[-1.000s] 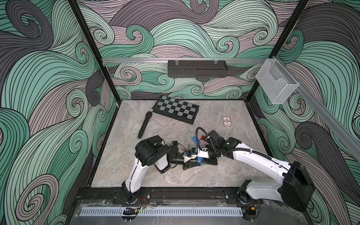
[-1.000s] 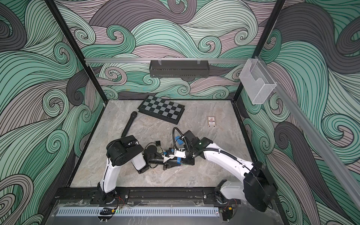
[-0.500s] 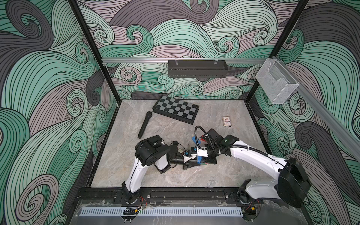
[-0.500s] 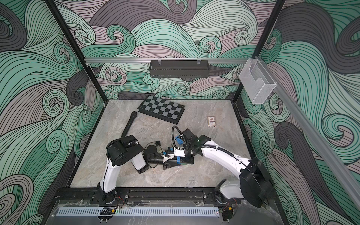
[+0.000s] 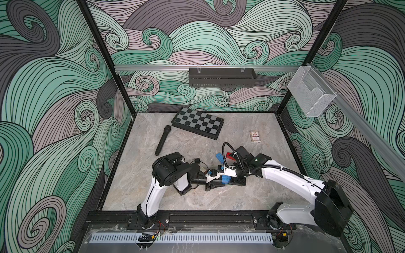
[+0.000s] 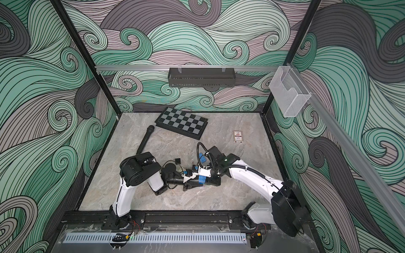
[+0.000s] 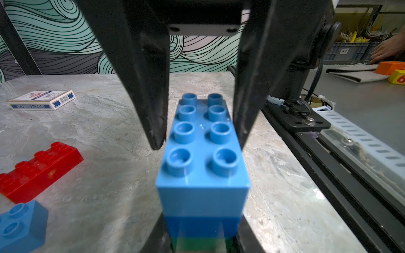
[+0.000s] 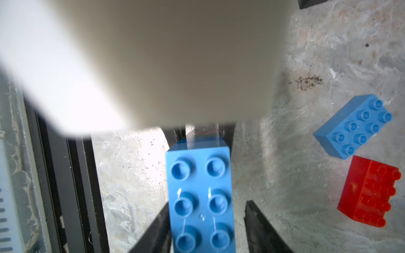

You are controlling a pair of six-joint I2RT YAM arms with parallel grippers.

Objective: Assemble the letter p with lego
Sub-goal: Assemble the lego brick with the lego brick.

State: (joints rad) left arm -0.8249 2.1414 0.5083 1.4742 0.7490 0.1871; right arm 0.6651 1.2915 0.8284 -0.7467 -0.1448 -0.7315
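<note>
Brick stack [image 7: 202, 175] sits near the table's [image 5: 197, 197] front edge, about mid-width. Pale blue eight-stud oblong on top, darker blue under it, then green, pink-red lowest.

Left gripper [image 7: 199, 234] clenched on the lower layers. Right gripper [image 8: 207, 203] released, jaws astride the top brick, one side gapped.

Green layer is blurred and cut off. In both top views the grippers mostly hide the stack.
</note>
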